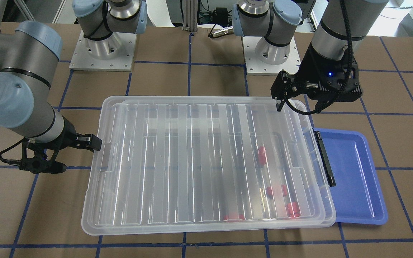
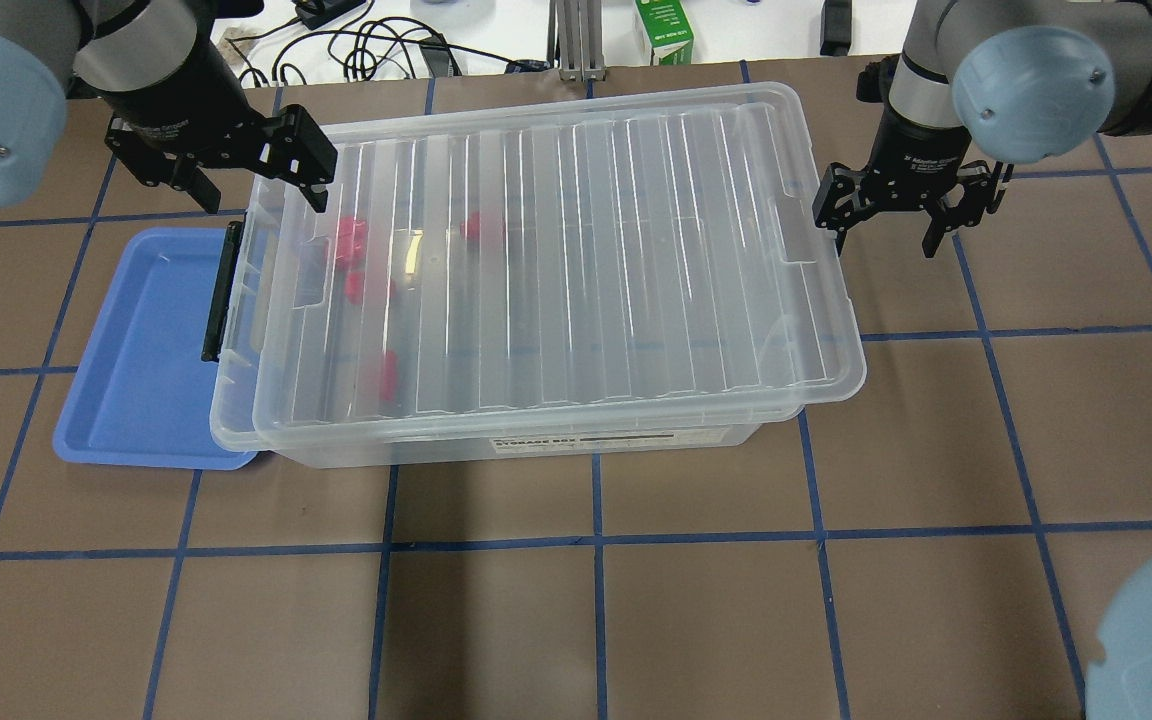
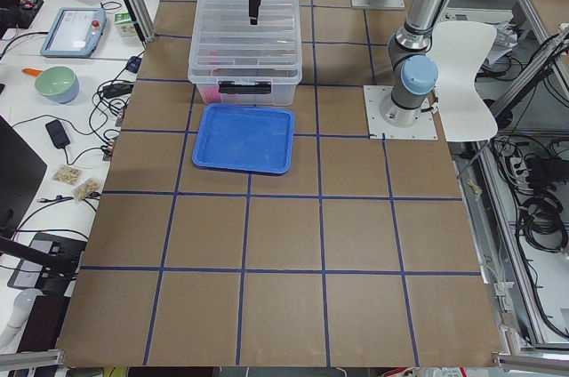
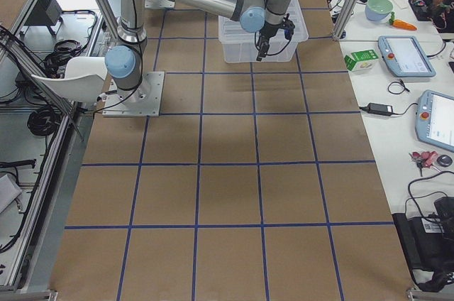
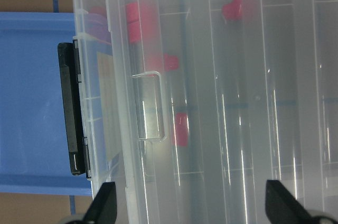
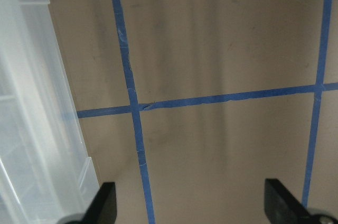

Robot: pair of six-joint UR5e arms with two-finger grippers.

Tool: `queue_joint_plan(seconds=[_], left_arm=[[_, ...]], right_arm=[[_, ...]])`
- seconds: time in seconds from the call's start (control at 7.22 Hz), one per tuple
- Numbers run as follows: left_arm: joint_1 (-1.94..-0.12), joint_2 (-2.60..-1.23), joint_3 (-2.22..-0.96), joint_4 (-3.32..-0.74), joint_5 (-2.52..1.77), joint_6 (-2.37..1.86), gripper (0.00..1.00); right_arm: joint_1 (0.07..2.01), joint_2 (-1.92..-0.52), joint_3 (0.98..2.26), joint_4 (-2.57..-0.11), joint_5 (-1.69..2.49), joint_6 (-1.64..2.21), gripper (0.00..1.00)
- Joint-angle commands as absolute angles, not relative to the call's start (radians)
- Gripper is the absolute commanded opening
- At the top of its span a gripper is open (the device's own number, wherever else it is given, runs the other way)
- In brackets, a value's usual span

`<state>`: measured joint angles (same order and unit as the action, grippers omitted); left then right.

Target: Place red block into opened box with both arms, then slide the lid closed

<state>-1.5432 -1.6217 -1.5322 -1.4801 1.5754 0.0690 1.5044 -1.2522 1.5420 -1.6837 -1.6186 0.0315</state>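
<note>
The clear box [image 2: 536, 442] stands mid-table with the ribbed clear lid [image 2: 556, 250] lying on it. The lid sits a little toward my right side, so a narrow strip shows uncovered beside the black bar [image 2: 221, 290]. Several red blocks [image 2: 368, 288] lie inside at that end, seen through the lid [image 1: 192, 161] as red blocks [image 1: 276, 190]. My left gripper [image 2: 258, 185] hangs open over the lid's left part, nothing between its fingers [image 5: 103, 203]. My right gripper [image 2: 884, 228] is open just off the lid's right short end, over bare table [image 6: 211, 49].
A blue tray [image 2: 136, 360] lies partly under the box's left end, next to the black bar [image 1: 324, 157]. Blue tape lines grid the brown table. Cables and a green carton [image 2: 663, 30] sit beyond the far edge. Both arm bases [image 1: 102, 46] stand on the near side of the box.
</note>
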Motion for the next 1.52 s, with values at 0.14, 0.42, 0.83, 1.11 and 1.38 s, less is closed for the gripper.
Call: queue_joint_plan(seconds=[0.14,0.42,0.83,1.11,1.38], left_arm=[[-1.543,-1.621,-1.532,-1.480,1.575,0.069,1.00],[-1.543,-1.617,-1.534,-1.489,1.575,0.069,1.00],[-1.545,-1.615,-1.525,-1.512,1.578,0.071,1.00],[-1.546,-1.606,-1.520,-1.534,1.578,0.075,1.00],[-1.548,-1.609,-1.520,-1.531,1.578,0.075,1.00]], right_arm=[[1.505,-1.288,1.490,-1.666,-1.623,0.031,1.00],[1.508,-1.424,1.491,-1.584,-1.602,0.035,1.00],[1.514,-1.571,1.503,-1.400,-1.563,0.110,1.00],[1.529,-1.623,1.512,-1.384,-1.563,0.113,1.00],[1.558,-1.629,1.554,-1.397,-1.580,0.144,1.00]])
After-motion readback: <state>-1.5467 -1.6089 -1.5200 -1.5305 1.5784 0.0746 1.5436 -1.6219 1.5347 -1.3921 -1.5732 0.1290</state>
